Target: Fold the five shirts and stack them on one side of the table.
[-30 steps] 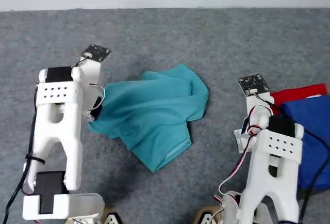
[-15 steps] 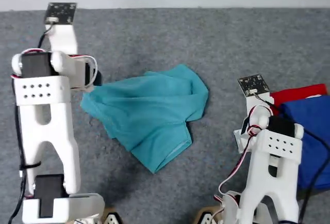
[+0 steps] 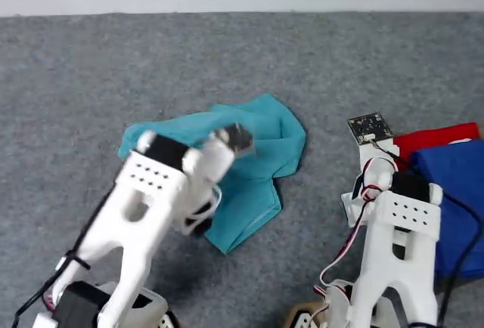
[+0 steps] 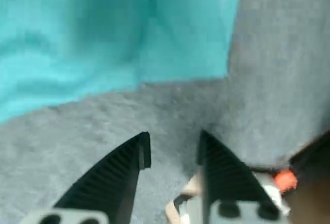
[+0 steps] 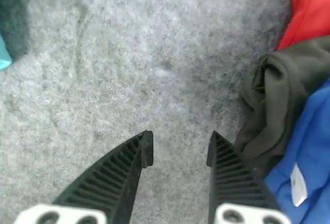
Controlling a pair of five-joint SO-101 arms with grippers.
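Teal shirt [image 3: 261,150] lies crumpled mid-table; the left gripper [image 4: 172,152] hangs by its edge, jaws narrowly apart, empty. Right gripper [image 5: 178,149], likewise parted and empty, sits beside the red shirt [image 5: 312,7], dark shirt [image 5: 270,95] and blue shirt [image 5: 304,152].

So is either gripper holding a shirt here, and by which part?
Nothing is held. The left gripper is open and empty beside the teal shirt; the right gripper is open and empty too.
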